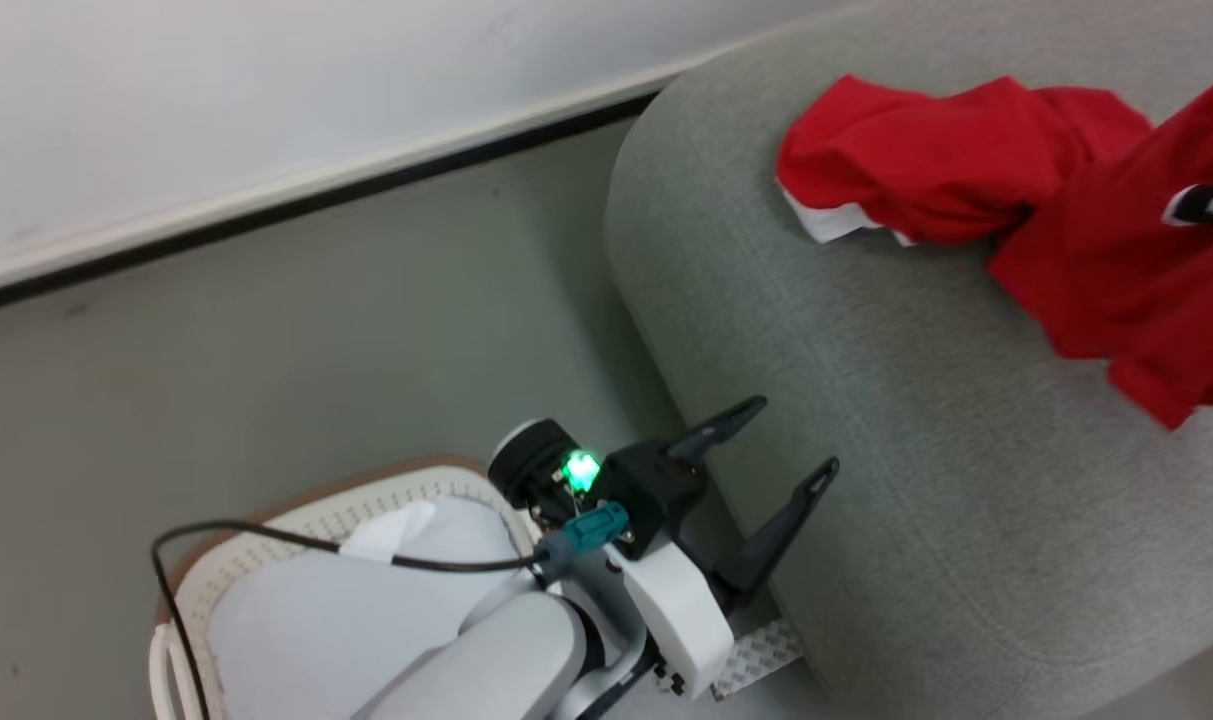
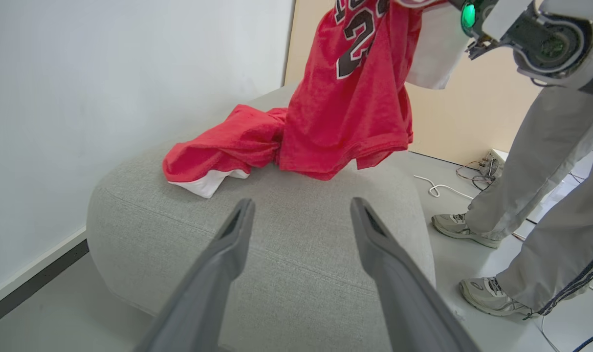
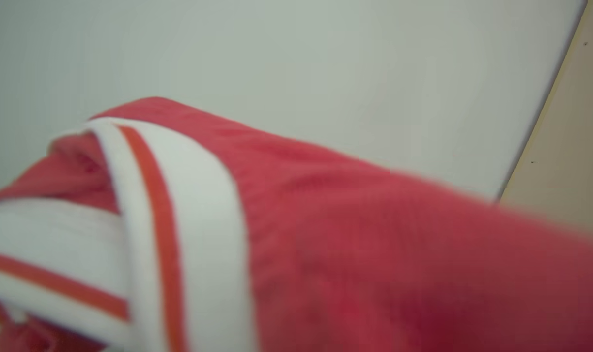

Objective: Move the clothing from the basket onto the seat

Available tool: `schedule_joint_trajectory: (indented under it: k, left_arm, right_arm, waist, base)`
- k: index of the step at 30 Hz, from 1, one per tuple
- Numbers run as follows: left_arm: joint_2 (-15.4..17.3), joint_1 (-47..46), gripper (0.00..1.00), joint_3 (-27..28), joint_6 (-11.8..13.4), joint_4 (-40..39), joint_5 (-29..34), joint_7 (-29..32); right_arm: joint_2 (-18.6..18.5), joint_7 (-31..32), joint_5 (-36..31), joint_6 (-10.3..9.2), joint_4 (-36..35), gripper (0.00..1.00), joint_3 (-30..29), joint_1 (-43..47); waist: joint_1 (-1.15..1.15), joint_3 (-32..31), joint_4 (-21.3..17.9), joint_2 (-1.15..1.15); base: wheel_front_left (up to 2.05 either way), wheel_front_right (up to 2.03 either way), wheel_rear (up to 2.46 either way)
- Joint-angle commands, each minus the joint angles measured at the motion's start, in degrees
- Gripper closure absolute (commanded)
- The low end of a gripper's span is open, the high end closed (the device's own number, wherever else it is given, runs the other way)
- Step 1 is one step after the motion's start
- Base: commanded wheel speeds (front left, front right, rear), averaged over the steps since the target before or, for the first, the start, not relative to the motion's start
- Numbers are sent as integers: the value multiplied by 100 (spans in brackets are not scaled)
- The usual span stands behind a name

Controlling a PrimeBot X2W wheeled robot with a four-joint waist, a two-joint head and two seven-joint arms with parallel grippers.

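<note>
- Basket (image 1: 266, 525): on the floor, left of the seat (image 1: 916, 450) and just beside its front corner. You see a pale white-blue cloth (image 1: 366, 600) in it and no red; the left forearm covers part of it, so you cannot call it emptied.
- Left gripper (image 1: 796, 435): at the seat's left edge, between basket and seat. Its fingers are spread wide and hold nothing; it points across the cushion toward the clothing.
- Crumpled red garment (image 1: 906, 165): delivered. It lies on top of the seat toward its far side, bunched into soft folds, with a white trim edge showing at its near-left corner.
- Jersey (image 2: 355, 98): over the seat, just right of the crumpled garment and touching it. It is bright red with dark, white-edged numerals and hangs in long, limp folds. Its lower hem appears to reach the cushion while its top is held up.
- Right gripper: fingers hidden under fabric. The jersey hangs from this arm's end (image 2: 545, 39), so judge it clamped on the jersey.
- Person's legs (image 2: 545, 161): on the floor right of the seat, near but apart.
- Outstanding: lower and release the jersey; then check the basket's hidden part.
</note>
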Motion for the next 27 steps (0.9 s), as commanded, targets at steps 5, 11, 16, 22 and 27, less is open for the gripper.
schedule_joint_trajectory:
  k: [5,11,16,22,27]
  left_arm:
    - [162,-184,0,54,58,-74,93,111]
    - [251,-322,0,24,80,-144,189,224]
    - [194,-440,0,-15,147,-178,288,229]
    - [156,-464,0,-29,185,-144,268,156]
    - [174,-412,0,-27,230,-119,223,100]
  right_arm:
    - [-536,6,330,-13,571,100,2,-613]
    - [-856,151,600,-13,1595,100,229,-1264]
    - [-942,530,517,-13,2554,100,719,-1615]
    - [-892,1407,725,-13,3524,85,1236,-1867]
    - [-953,1799,961,-13,3724,73,1644,-1881]
  waist:
    - [-1,702,454,0]
    - [-1,1116,803,0]
    - [-1,1314,1093,0]
    - [-1,1364,1313,0]
    - [-1,1326,1333,0]
  base:
    - [0,0,0]
    - [0,0,0]
    - [0,0,0]
    - [0,0,0]
    - [0,0,0]
